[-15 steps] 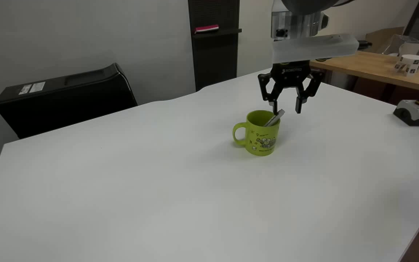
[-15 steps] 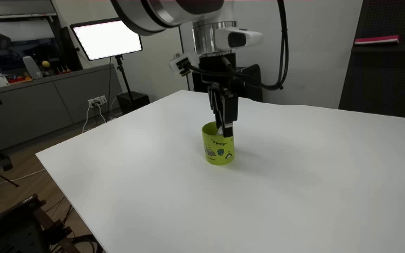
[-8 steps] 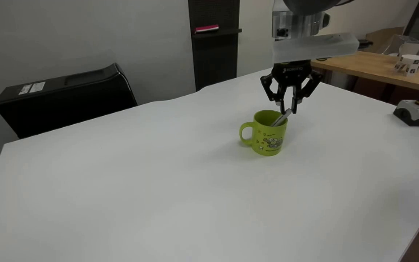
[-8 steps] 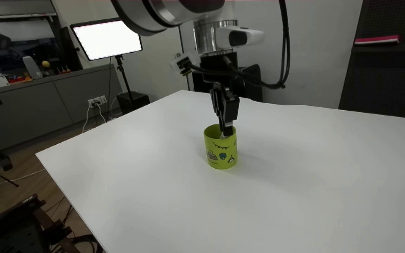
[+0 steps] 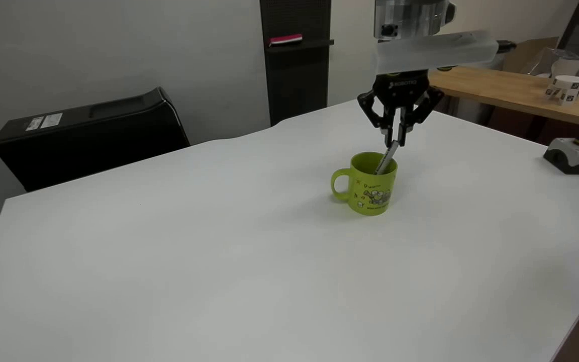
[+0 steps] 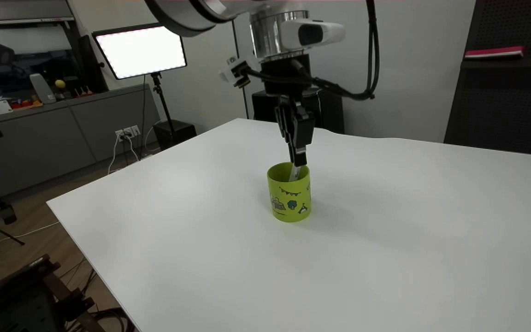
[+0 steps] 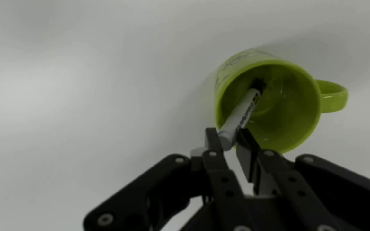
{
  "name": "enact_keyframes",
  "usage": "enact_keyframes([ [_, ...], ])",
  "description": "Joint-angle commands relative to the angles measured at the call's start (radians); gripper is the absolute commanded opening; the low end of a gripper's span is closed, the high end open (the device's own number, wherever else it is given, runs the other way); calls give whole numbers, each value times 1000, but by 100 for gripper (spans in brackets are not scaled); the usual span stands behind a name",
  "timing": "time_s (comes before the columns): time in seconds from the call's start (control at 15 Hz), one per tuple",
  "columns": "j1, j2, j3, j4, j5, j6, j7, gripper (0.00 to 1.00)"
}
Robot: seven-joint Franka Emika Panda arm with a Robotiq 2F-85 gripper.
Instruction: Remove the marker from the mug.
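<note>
The likeliest trouble was a slip: the black two-fingered gripper (image 5: 395,144) held only the upper end of the slim white cylindrical marker (image 7: 242,112), and so short a bite could let it twist or slide back down. The marker leaned inside the lime-green ceramic-looking mug (image 5: 370,198), so a pull against that lean might press the barrel against the rim and drag or tip the mug on the smooth white table (image 5: 219,251). A steady lift seemed called for, high enough for the marker's black lower end to pass the rim.

In the wrist view the marker's blunt white end sat between the fingertips (image 7: 212,139), seemingly touching both, and the barrel ran slanting down from them into the mug; whether it touched the floor inside could not be told. In an exterior view the gripper stood just above the rim, on the side away from the handle (image 5: 335,185), with the mug upright beneath.
</note>
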Motion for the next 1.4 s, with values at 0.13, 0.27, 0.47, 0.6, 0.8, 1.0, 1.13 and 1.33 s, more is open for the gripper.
enact_keyframes([
  [0.13, 18, -97, -2, -29, -74, -1, 56, 4],
  [0.27, 16, -129, 6, -32, -89, -1, 57, 4],
  [0.47, 9, -177, 20, -33, -106, -6, 56, 4],
  [0.6, 5, -212, 30, -36, -126, -3, 59, 4],
  [0.8, 3, -251, 58, -52, -149, 14, 55, 4],
  [1.0, 8, -266, 95, -62, -186, 19, 70, 4],
  [1.13, 12, -268, 120, -75, -211, 36, 79, 4],
  [1.33, 22, -259, 156, -109, -239, 85, 89, 4],
])
